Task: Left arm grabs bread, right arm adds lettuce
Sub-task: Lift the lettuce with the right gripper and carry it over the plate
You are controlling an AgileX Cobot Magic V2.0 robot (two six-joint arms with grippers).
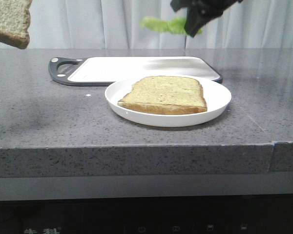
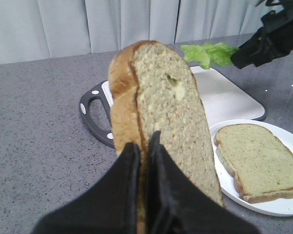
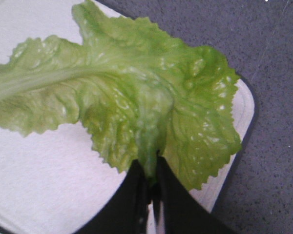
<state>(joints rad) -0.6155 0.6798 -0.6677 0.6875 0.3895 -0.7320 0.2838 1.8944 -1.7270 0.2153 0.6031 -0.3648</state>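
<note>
**Inspector:** What is lying cut off or obscured?

**Assistant:** In the front view the thick tan speckled wholemeal bread slice is showing only as a corner at the upper left edge, with the left gripper holding it out of frame. The black right gripper is appearing partly, along the top edge right of centre, and the bright green ruffled lettuce leaf is blurring beside it.

**Inspector:** Claw states?

**Assistant:** The left gripper's two tapered fingers are clenching the bread's lower edge, the slice standing upright, brown crust rounding its top. The right gripper is pinching the leaf at one edge, the leaf spreading flat, pale rib running toward the left of the frame.

**Inspector:** Surroundings?

**Assistant:** A thinner, flatter bread slice is lying on a round white plate on the grey speckled countertop. A white cutting board with dark rim is sitting just behind the plate, with the leaf hanging above the board.
</note>
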